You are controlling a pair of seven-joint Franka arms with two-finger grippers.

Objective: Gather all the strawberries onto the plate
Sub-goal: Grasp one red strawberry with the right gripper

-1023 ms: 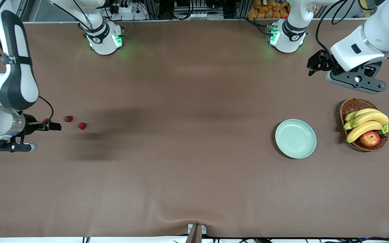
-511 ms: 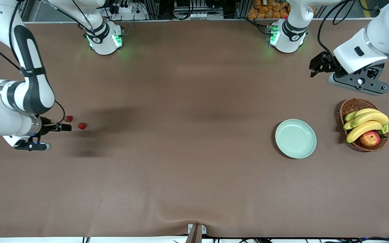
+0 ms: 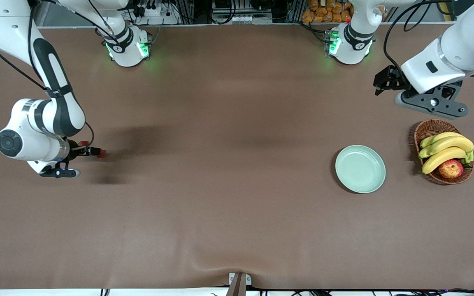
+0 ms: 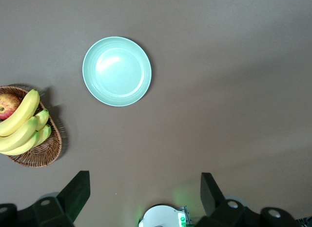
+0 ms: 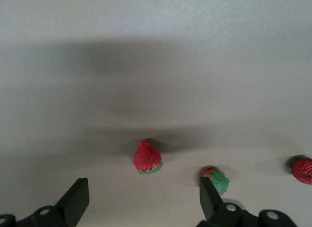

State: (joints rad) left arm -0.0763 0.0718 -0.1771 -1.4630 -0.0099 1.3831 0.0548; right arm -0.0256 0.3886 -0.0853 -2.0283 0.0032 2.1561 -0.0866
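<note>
Table (image 3: pixel 237 205) fills nearly the whole front frame, brown mat, w/ a small ripple at bottom centre.

My right arm comes in from upper left of that frame and bends down to mid-left; my right gripper (image 3: pixel 91 152) hangs low over the strawberries, fingers spread wide, nothing in them. My left arm sits at upper right, waiting; my left gripper (image 3: pixel 383 78) is up over bare table, above the basket (image 3: pixel 426 127) in the frame, also spread wide w/ nothing held (its wrist view shows both fingers (image 4: pixel 73 195) well apart at bottom edge).

Basket at mid-right holds bananas (image 3: pixel 447 150) and an apple (image 3: pixel 451 168). Plate (image 3: pixel 360 169), pale green, lies just beside the basket toward frame centre, not touching it, nothing on it.

Strawberries: front view shows only two red bits (image 3: pixel 102 153) at my right gripper, rest hidden under the wrist. Right wrist view gives all 3 – one (image 5: pixel 147 157) low centre between my fingers, one (image 5: pixel 216 179) beside my finger (image 5: pixel 209 197) at lower right, one (image 5: pixel 302 169) at right edge. All on the table, well apart from the plate.
</note>
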